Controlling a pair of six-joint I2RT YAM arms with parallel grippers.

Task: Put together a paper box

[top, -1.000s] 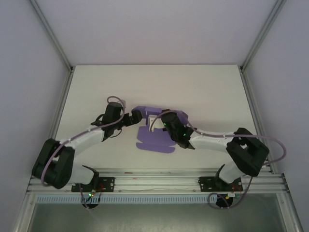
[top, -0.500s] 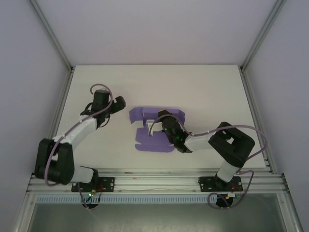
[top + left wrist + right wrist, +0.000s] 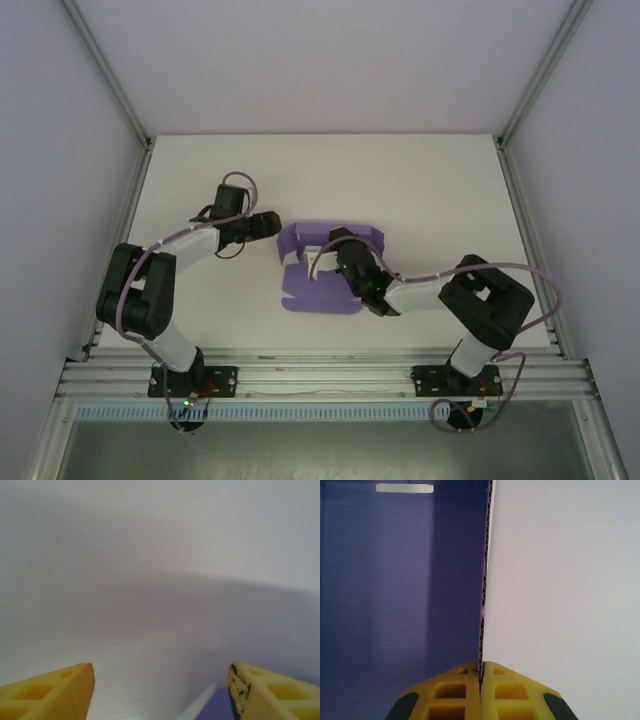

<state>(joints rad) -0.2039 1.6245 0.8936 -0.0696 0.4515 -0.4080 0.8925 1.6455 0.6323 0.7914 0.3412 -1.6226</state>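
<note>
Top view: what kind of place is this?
Probably a lab robot cell: a white table walled by plain panels, aluminium rail at the near edge, two arms bolted on it, one purple paper box.

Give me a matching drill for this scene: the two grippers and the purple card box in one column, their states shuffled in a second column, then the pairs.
Column one
1. left gripper
2. right gripper
3. purple thin-card paper box

Column two
A. lies partly folded on the white table
B. open and empty
C. shut on an edge of the card

Pairs: 1-B, 2-C, 3-A
</note>
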